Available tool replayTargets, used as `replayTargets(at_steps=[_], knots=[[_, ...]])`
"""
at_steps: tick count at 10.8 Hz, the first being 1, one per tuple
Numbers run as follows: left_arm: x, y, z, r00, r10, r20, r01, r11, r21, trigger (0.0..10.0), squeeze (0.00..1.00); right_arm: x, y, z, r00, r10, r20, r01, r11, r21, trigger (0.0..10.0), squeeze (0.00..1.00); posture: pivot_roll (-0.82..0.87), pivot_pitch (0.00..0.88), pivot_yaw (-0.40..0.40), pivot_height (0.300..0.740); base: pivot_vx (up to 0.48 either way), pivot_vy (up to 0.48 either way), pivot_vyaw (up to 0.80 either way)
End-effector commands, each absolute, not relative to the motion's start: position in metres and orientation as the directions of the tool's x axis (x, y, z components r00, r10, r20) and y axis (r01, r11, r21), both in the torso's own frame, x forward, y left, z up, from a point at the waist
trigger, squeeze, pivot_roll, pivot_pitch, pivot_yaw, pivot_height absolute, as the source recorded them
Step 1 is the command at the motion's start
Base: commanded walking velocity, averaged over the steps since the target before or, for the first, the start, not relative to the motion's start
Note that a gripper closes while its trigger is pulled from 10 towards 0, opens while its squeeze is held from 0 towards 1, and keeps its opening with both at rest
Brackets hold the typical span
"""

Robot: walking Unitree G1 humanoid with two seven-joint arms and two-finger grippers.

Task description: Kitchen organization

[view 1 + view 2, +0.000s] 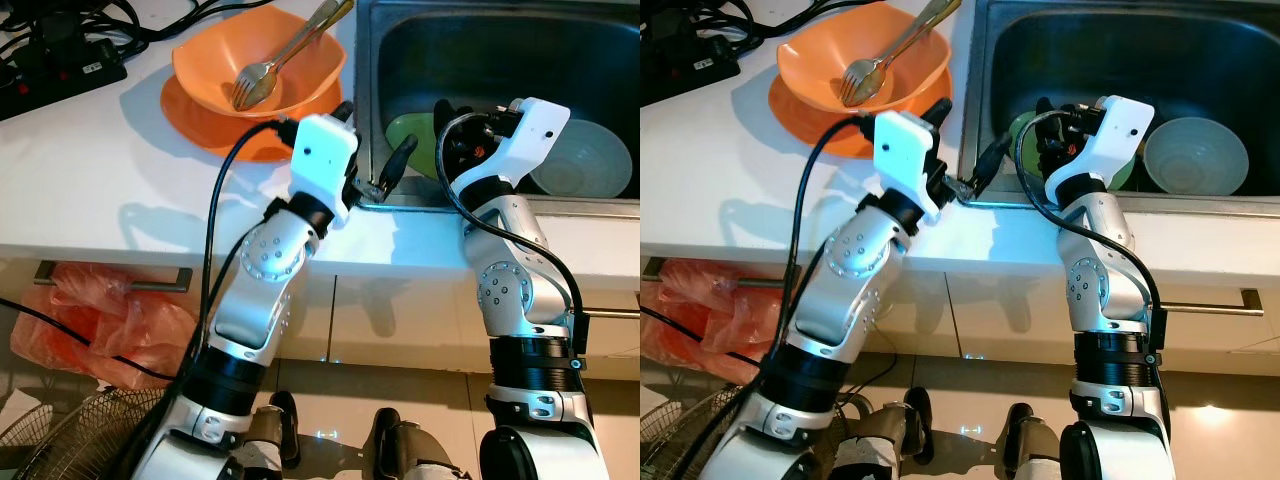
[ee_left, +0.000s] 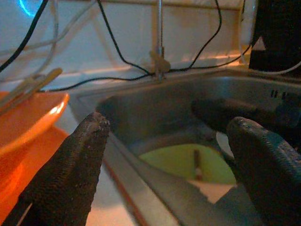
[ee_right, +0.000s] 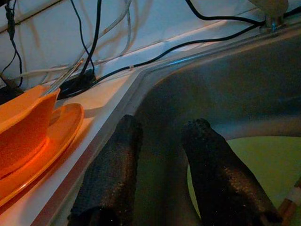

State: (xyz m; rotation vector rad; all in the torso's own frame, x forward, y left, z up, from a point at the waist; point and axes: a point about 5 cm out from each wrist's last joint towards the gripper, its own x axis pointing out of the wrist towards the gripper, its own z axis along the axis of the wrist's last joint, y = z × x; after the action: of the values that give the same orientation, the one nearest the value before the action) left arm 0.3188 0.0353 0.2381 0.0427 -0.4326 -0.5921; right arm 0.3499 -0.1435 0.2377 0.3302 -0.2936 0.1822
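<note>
1. Left gripper point(image 1: 378, 170) hangs over the near left corner of the sink point(image 1: 480, 30), fingers spread wide and grasping nothing; one finger reaches over the basin, the other sits over the counter by the orange plate.
2. Right gripper point(image 3: 162, 155) is inside the basin, just beside the left wall, fingers parted by a narrow gap and grasping nothing.
3. Green plate point(image 1: 412, 140) lies on the basin floor under the right gripper; a thin stick-like item rests on it, type not discernible.
4. Pale bowl point(image 1: 1195, 155) sits upright in the basin, to the right of the green plate and apart from it.
5. Orange bowl point(image 1: 260, 65) stands on an orange plate point(image 1: 205, 125) on the white counter point(image 1: 90, 190), left of the sink; a metal fork point(image 1: 270, 70) lies in the bowl, handle projecting over its far rim.
6. Black power strip point(image 1: 50, 70) with cables lies at the counter's far left.
7. Lettering: none legible on any item.
8. Open room: bare counter surface lies between the orange plate and the counter's front edge; the basin's far half is unoccupied.
9. Orange plastic bag point(image 1: 95, 320) hangs below the counter, by a drawer handle point(image 1: 110, 280).
</note>
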Motion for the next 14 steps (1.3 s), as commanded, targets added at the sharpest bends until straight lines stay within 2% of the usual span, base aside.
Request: replayTargets(at_steps=[1,3,8,11,12,14], knots=[[0.318,0.036,0.23,0.757,-0.543,0.364,0.522,0.837,0.161,10.0,0.0,0.351,-0.144,0.231,0.949,0.127,0.288,-0.214,0.931,0.294,10.0,0.0,0.05,0.237,0.035,0.74,0.0,0.0,0.0],[0.317,0.039,0.23,0.759,-0.542,0.36,0.515,0.839,0.175,10.0,0.0,0.352,-0.145,0.231,0.949,0.126,0.288,-0.213,0.932,0.293,10.0,0.0,0.07,0.24,0.031,0.74,0.0,0.0,0.0],[0.297,0.073,0.25,0.78,-0.499,0.378,0.461,0.866,0.192,10.0,0.0,0.356,-0.138,0.23,0.947,0.148,0.284,-0.235,0.924,0.301,10.0,0.0,0.11,0.237,0.024,0.74,0.0,0.0,0.0],[0.293,0.115,0.259,0.857,-0.35,0.378,0.326,0.937,0.127,10.0,0.0,0.357,-0.136,0.229,0.946,0.156,0.283,-0.243,0.921,0.304,10.0,0.0,0.13,0.234,0.02,0.74,0.0,0.0,0.0],[0.296,0.143,0.257,0.903,-0.269,0.335,0.226,0.96,0.164,10.0,0.0,0.357,-0.135,0.228,0.946,0.159,0.282,-0.246,0.92,0.307,10.0,0.0,0.13,0.234,0.019,0.74,0.0,0.0,0.0],[0.295,0.147,0.254,0.917,-0.291,0.275,0.251,0.953,0.171,10.0,0.0,0.357,-0.134,0.228,0.946,0.162,0.282,-0.249,0.918,0.308,10.0,0.0,0.13,0.236,0.018,0.74,0.0,0.0,0.0]])
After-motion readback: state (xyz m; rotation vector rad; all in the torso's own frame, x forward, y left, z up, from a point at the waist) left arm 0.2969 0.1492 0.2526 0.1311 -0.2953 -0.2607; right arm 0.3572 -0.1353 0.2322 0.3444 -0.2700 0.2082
